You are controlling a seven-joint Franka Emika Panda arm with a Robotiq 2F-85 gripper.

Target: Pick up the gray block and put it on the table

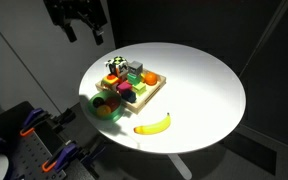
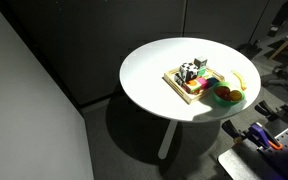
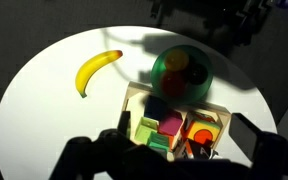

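The gray block (image 1: 136, 67) sits at the far end of the wooden tray (image 1: 156, 89), next to a black-and-white block (image 1: 115, 66). It also shows in an exterior view (image 2: 200, 64). The tray holds several coloured blocks and lies on the round white table (image 1: 204, 90). My gripper (image 1: 86, 35) hangs high above the table's far left edge, open and empty. In the wrist view the dark fingers (image 3: 182, 150) frame the tray (image 3: 134, 100) from above. There the gray block is hidden behind the gripper's dark body.
A green bowl of toy fruit (image 1: 108, 106) touches the tray's near end and shows in the wrist view (image 3: 181, 72). A yellow banana (image 1: 152, 124) lies near the table's front edge, also seen in the wrist view (image 3: 96, 70). Dark walls surround the table.
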